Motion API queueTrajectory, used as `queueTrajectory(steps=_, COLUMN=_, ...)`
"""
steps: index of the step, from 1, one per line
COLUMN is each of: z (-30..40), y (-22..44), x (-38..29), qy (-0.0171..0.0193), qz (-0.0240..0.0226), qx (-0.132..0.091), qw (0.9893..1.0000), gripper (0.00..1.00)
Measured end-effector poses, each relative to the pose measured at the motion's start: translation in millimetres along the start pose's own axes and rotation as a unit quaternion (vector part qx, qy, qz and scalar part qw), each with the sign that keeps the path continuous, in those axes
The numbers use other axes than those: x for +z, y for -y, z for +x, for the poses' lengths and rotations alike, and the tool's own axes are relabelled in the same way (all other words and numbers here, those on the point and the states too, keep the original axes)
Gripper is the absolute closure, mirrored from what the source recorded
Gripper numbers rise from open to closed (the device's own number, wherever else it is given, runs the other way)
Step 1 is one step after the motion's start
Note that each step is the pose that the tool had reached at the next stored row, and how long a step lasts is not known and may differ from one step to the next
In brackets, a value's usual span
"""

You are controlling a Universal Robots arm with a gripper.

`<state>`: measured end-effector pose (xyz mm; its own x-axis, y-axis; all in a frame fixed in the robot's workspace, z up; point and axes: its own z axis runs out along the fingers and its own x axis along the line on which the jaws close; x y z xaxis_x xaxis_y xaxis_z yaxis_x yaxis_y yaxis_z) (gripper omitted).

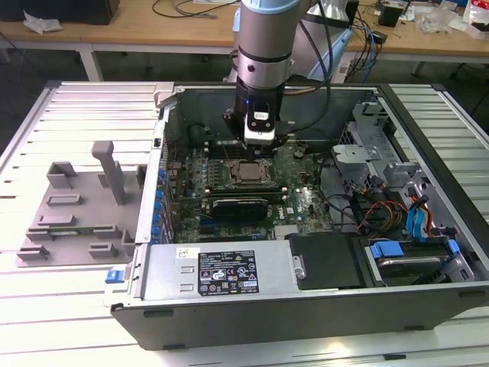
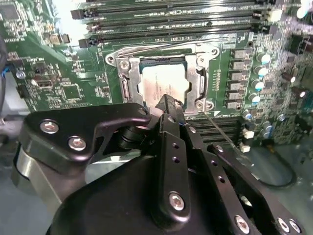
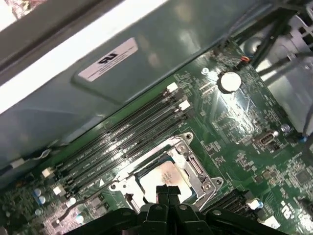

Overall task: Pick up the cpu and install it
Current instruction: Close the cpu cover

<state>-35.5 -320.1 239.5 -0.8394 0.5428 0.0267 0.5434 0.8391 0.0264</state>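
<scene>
The cpu (image 1: 248,172) lies flat in the motherboard socket (image 1: 229,173) inside the open computer case (image 1: 229,306), its pale metal top up. In both wrist views the cpu (image 2: 164,83) (image 3: 164,177) sits within the socket's metal frame (image 2: 201,73) (image 3: 195,169). My gripper (image 1: 258,147) hangs straight above it. Its two black fingers are pressed together, shut, with nothing between them. Their tips (image 2: 168,104) (image 3: 168,190) are over one edge of the chip and cover part of it. Whether they touch the chip I cannot tell.
Memory slots (image 2: 171,22) (image 3: 122,139) run beside the socket. A grey fixture tray (image 1: 76,206) with upright blocks lies on the exterior view's left of the case. A power supply (image 1: 221,269), a drive bay (image 1: 412,256) and cables (image 1: 382,210) crowd the case's near and right parts.
</scene>
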Motion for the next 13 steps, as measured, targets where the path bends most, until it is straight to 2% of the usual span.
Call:
queueTrajectory(steps=2, z=0.1, y=0.1, x=0.0, qy=-0.0006, qz=0.0006, qx=-0.023, qw=0.9997, gripper=0.89)
queueTrajectory(steps=5, z=0.3, y=0.2, x=0.1, qy=-0.0014, qz=0.0014, qx=-0.054, qw=0.9985, gripper=0.89)
queueTrajectory(steps=6, z=0.3, y=0.2, x=0.1, qy=-0.0019, qz=0.0019, qx=-0.071, qw=0.9975, gripper=0.89)
queueTrajectory(steps=8, z=0.3, y=0.2, x=0.2, qy=-0.0023, qz=0.0023, qx=-0.088, qw=0.9961, gripper=0.89)
queueTrajectory(steps=11, z=0.4, y=0.3, x=0.2, qy=-0.0032, qz=0.0032, qx=-0.12, qw=0.9928, gripper=0.89)
queueTrajectory(steps=13, z=0.4, y=0.3, x=0.3, qy=-0.0039, qz=0.0039, qx=-0.147, qw=0.9891, gripper=0.89)
